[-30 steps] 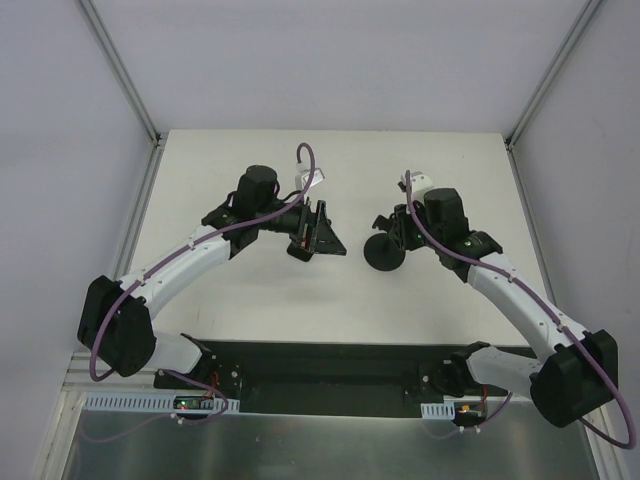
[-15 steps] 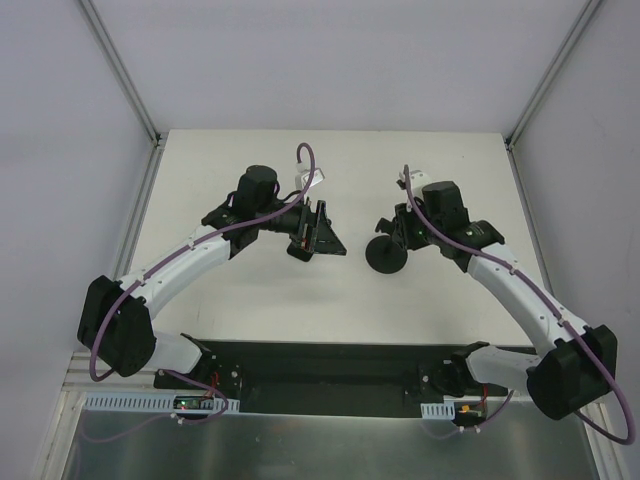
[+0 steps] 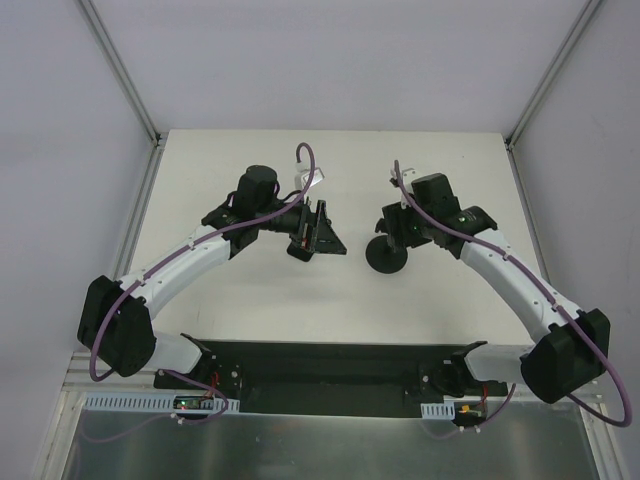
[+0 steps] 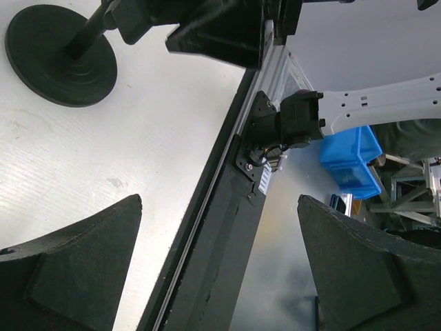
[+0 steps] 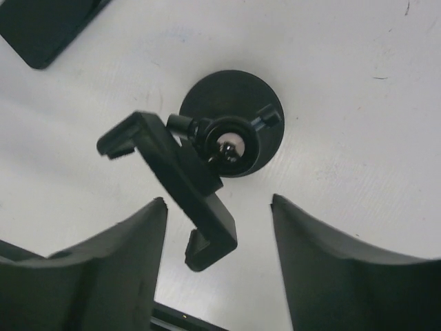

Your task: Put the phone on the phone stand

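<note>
- Right claw [image 5: 219,204] hangs over the phone stand [image 5: 231,127] with its two fingers spread wide. The stand's tilted cradle lies between them, and white table [image 5: 358,103] shows on either side of it.
- Left claw [image 4: 219,203] is spread too, with nothing between its fingers. In the top view it hovers high, near the stand on its left.
- Phone [image 5: 38,24] lies flat on the table. Only a black rounded corner shows, at the upper left edge of the right wrist view, apart from the stand and not on the cradle.
- Phone stand rests on its round disc base on the table, between the two claws.
</note>
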`<state>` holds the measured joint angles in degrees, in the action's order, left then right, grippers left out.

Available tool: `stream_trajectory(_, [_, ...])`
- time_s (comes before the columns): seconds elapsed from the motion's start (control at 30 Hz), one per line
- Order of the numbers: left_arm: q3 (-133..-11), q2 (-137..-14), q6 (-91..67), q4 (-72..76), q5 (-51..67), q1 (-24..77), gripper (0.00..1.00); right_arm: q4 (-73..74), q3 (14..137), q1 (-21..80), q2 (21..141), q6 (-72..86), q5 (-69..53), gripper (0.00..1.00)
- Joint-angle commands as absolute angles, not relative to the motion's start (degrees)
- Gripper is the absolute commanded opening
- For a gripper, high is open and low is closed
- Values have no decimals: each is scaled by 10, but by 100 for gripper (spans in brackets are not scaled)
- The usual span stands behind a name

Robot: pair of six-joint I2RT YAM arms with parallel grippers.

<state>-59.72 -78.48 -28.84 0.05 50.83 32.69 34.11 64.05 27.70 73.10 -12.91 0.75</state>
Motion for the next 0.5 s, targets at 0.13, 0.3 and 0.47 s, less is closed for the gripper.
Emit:
stream_trajectory(0.13, [-614, -788, -222, -56, 420, 331, 95, 391, 709, 303, 687, -112, 5, 96])
stream_trajectory(0.3, [-662, -845, -179, -176, 214, 331, 93, 403, 692, 309, 611, -78, -17, 96])
stream_trajectory(0.47, [-742, -952, -148, -279, 81, 333, 92, 388, 608, 310, 483, -51, -51, 96])
